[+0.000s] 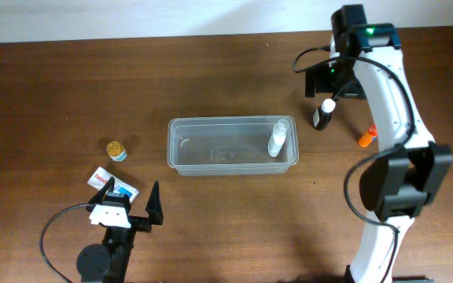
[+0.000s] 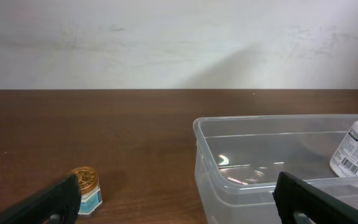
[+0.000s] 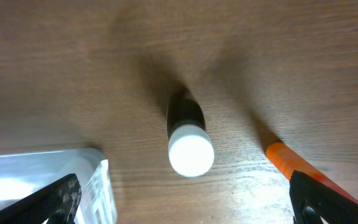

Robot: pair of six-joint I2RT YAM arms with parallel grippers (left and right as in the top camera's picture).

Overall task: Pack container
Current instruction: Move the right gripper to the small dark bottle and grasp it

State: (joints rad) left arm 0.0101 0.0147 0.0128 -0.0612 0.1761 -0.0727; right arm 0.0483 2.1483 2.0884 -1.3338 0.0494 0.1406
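The clear container (image 1: pixel 181 146) lies in the middle of the table, with a white bottle (image 1: pixel 278 138) leaning inside its right end. A dark bottle with a white cap (image 1: pixel 323 112) stands upright just outside the container's right end. My right gripper (image 1: pixel 330 85) is open above it; in the right wrist view the bottle (image 3: pixel 188 140) shows between and ahead of the open fingers (image 3: pixel 185 202). My left gripper (image 1: pixel 130 200) is open and empty at the front left. In its view (image 2: pixel 179 208) the container (image 2: pixel 229 180) is ahead on the right.
A small gold-lidded jar (image 1: pixel 116 150) stands left of the container, also in the left wrist view (image 2: pixel 86 186). A white, blue and red packet (image 1: pixel 110 181) lies by the left gripper. An orange item (image 1: pixel 367 136) lies right of the dark bottle, also in the right wrist view (image 3: pixel 291 163).
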